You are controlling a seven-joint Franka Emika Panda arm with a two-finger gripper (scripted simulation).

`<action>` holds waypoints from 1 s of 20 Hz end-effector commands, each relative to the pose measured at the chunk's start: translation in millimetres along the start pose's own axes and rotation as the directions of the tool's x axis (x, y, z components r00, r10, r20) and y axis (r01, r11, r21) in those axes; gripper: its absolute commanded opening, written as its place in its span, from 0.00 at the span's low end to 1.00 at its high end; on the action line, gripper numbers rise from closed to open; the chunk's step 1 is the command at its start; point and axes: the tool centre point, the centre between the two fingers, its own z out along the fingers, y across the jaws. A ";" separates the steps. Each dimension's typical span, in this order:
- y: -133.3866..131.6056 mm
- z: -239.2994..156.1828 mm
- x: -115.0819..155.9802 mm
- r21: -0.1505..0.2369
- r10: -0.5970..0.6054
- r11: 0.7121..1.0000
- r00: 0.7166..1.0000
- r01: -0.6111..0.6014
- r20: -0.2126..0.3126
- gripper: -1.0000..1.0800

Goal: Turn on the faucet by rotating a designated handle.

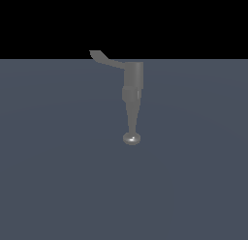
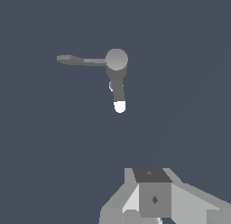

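Note:
The faucet (image 1: 132, 89) is a dull-grey fixture with a cylindrical body that tapers to a narrow spout ending in a shiny rounded knob (image 1: 131, 138). The handle (image 1: 105, 60) is a thin curved lever with a flared paddle tip. It projects from the top of the body toward the exterior view's left. The wrist view shows the faucet (image 2: 117, 65) from above, with the handle (image 2: 76, 60) sticking out sideways. My gripper (image 2: 152, 182) shows only partly at that view's edge, well apart from the faucet. Its fingers are not clearly separable. It is out of the exterior view.
The faucet stands on a flat blue-grey surface (image 1: 58, 161) that fills the wrist view's background and most of the exterior view. A black background lies behind it in the exterior view.

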 end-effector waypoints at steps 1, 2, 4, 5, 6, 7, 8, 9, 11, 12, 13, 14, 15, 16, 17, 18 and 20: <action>-4.2 3.7 9.2 -0.003 0.059 0.998 0.998 -0.059 0.001 0.00; -5.9 5.3 12.9 -0.005 0.083 0.997 0.997 -0.083 0.001 0.00; -9.3 8.5 20.2 -0.007 0.129 0.992 0.992 -0.129 0.001 0.00; -11.1 10.2 23.8 -0.008 0.153 0.988 0.988 -0.153 0.001 0.00; -12.8 12.0 27.5 -0.010 0.176 0.984 0.984 -0.176 0.001 0.00; -14.6 13.8 31.1 -0.011 0.199 0.980 0.980 -0.199 0.001 0.00; -16.4 15.7 34.7 -0.012 0.222 0.975 0.975 -0.222 0.001 0.00; -18.2 17.6 38.3 -0.013 0.244 0.970 0.970 -0.244 0.000 0.00; -21.8 21.6 45.4 -0.015 0.289 0.957 0.957 -0.289 0.000 0.00; -23.7 23.6 49.0 -0.016 0.312 0.950 0.950 -0.312 0.000 0.00; -25.5 25.7 52.5 -0.017 0.334 0.943 0.943 -0.334 -0.001 0.00; -27.4 27.9 56.0 -0.018 0.356 0.934 0.935 -0.356 -0.001 0.00; -29.2 30.1 59.5 -0.018 0.377 0.926 0.926 -0.377 -0.001 0.00; -31.1 32.4 63.0 -0.019 0.399 0.917 0.917 -0.399 -0.001 0.00; -33.0 34.7 66.5 -0.020 0.420 0.907 0.908 -0.420 -0.002 0.00; -34.9 37.1 69.9 -0.021 0.441 0.897 0.898 -0.441 -0.002 0.00; -38.8 42.0 76.7 -0.022 0.482 0.876 0.876 -0.482 -0.003 0.00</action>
